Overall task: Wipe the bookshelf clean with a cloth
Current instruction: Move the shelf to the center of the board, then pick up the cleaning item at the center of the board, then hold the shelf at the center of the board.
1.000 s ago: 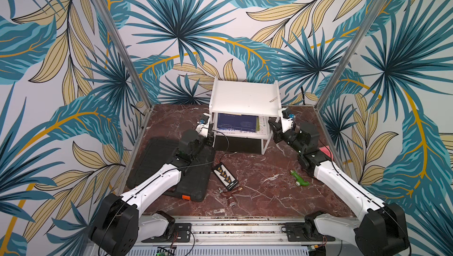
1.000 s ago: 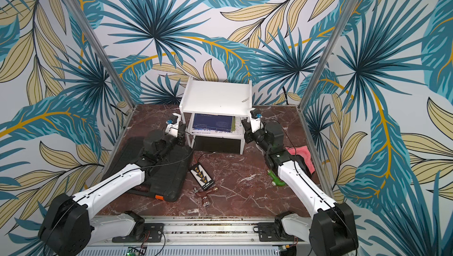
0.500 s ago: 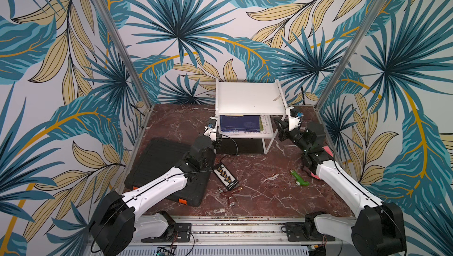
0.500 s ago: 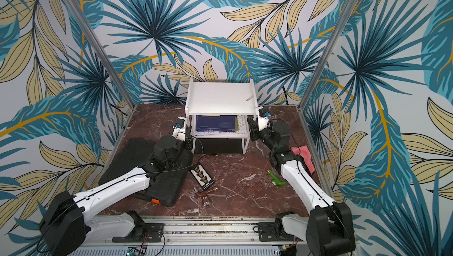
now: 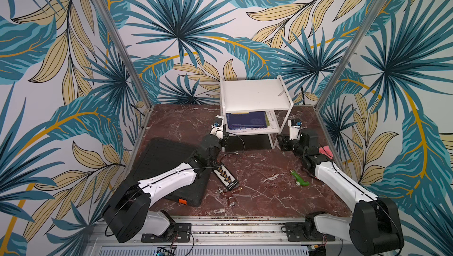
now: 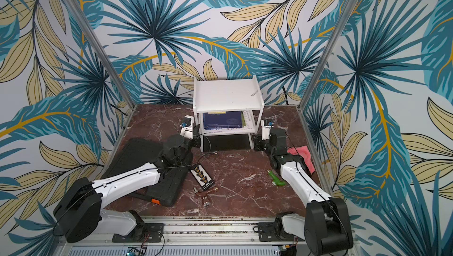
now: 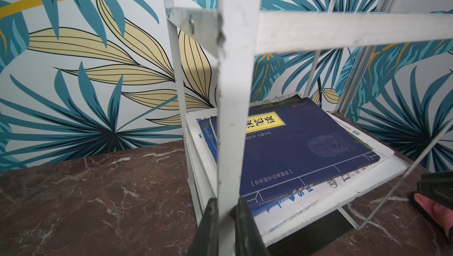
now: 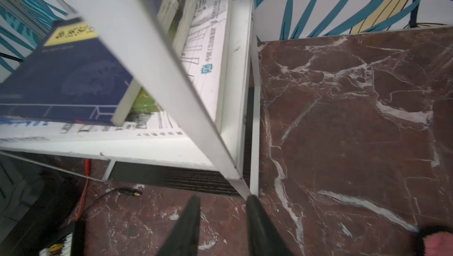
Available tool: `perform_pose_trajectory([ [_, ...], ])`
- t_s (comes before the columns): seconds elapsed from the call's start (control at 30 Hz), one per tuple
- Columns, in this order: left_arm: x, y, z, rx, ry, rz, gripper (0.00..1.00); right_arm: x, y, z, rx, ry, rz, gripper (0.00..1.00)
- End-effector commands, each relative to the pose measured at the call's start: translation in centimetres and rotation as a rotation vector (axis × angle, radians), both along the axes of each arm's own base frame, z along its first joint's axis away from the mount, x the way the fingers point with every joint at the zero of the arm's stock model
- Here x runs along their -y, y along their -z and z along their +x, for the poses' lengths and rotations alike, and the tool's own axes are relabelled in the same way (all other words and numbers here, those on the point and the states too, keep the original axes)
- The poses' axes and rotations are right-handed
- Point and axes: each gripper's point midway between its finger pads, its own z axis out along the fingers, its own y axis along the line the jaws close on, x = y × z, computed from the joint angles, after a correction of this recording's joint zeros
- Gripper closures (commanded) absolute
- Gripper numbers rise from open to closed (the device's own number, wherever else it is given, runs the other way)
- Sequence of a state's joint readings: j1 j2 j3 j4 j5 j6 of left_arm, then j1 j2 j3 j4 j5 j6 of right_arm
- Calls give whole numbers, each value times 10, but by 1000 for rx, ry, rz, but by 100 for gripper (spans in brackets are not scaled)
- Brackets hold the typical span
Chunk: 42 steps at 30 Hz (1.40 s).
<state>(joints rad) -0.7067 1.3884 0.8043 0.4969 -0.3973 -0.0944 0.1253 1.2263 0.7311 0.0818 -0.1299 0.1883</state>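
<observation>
A red-brown marble counter (image 5: 257, 181) carries everything. On its near left lies a flat black ribbed case (image 5: 159, 159), partly under the left arm. The bookshelf (image 5: 252, 95) stands upright at the far middle, close to the back wall. A dark blue book (image 7: 294, 144) lies atop stacked papers on its lower tier. The left gripper (image 7: 226, 203) has its fingers clamped narrow around the bookshelf's near left leg. The right gripper (image 8: 223, 198) sits at the near right leg, fingers spread with only counter between them, the leg's foot just beyond the tips. The cloth (image 6: 302, 155) lies crumpled at the counter's right edge, behind the right arm, apart from the bookshelf. A green toy (image 5: 299, 179) rests near right beside that arm. A black connector strip (image 5: 225, 177) lies near the middle.
</observation>
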Motion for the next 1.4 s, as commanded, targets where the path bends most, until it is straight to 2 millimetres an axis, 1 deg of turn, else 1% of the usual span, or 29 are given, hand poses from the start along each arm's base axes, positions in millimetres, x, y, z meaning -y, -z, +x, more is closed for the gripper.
perform_pose_trajectory([
  [0.0,16,25,-10,-77,94,62,76,23,-20,-22,17,138,15,36],
  [0.07,12,27,-14,-91,94,69,62,46,-15,-48,-15,268,16,17],
  [0.1,10,27,-16,-94,90,69,57,63,-6,-63,-48,375,18,10],
  [0.13,6,27,-18,-96,84,59,51,83,7,-82,-97,499,11,5],
  [0.17,4,25,-19,-95,83,46,47,99,17,-96,-122,598,7,1],
  [0.2,1,25,-20,-97,82,36,44,112,22,-107,-134,676,7,1],
  [0.27,-3,18,-22,-90,91,11,36,138,36,-121,-173,818,7,0],
  [0.37,-7,9,-19,-79,94,-8,25,166,54,-122,-271,950,74,1],
  [0.5,-17,-2,-11,-67,71,-54,17,196,74,-113,-376,1101,142,1],
  [0.53,-20,-4,-8,-67,65,-73,15,204,84,-109,-403,1137,166,0],
  [0.63,-18,-4,-3,-71,80,-98,14,219,118,-99,-460,1179,284,0],
  [0.67,-15,-3,-1,-75,93,-96,14,221,127,-92,-459,1167,326,0],
  [0.7,-12,-4,0,-76,105,-93,15,224,131,-83,-441,1151,347,1],
  [0.77,-9,-7,3,-75,118,-89,16,228,129,-66,-394,1092,332,5],
  [0.8,-8,-9,4,-71,119,-88,17,228,125,-62,-374,1054,305,11],
  [0.83,-8,-10,6,-67,117,-85,19,229,117,-56,-338,1010,272,20],
  [0.87,-8,-11,8,-66,117,-83,22,229,106,-53,-302,969,241,36],
  [0.9,-8,-12,10,-65,119,-86,26,228,98,-52,-280,936,199,49],
  [0.93,-8,-14,12,-64,123,-91,31,228,86,-52,-249,896,155,63],
  [0.97,-7,-14,13,-66,128,-96,34,227,74,-54,-224,870,116,75],
  [1.0,-7,-16,15,-63,131,-102,39,226,64,-56,-203,846,83,86],
  [1.07,-7,-17,19,-66,129,-110,50,217,46,-58,-141,793,83,100],
  [1.13,-9,-18,24,-66,121,-117,58,207,33,-61,-73,758,103,100],
  [1.17,-6,-19,23,-66,147,-120,61,205,31,-64,-58,755,105,100],
  [1.23,-5,-20,25,-64,150,-113,68,205,34,-70,-76,770,103,100],
  [1.27,-5,-19,26,-66,150,-104,71,207,39,-72,-107,785,104,100],
  [1.3,-6,-20,27,-65,146,-95,76,209,47,-73,-144,805,107,94],
  [1.33,-6,-19,28,-67,145,-86,80,212,54,-73,-179,827,108,69],
  [1.37,-6,-20,29,-66,145,-79,83,216,61,-72,-212,853,109,37],
])
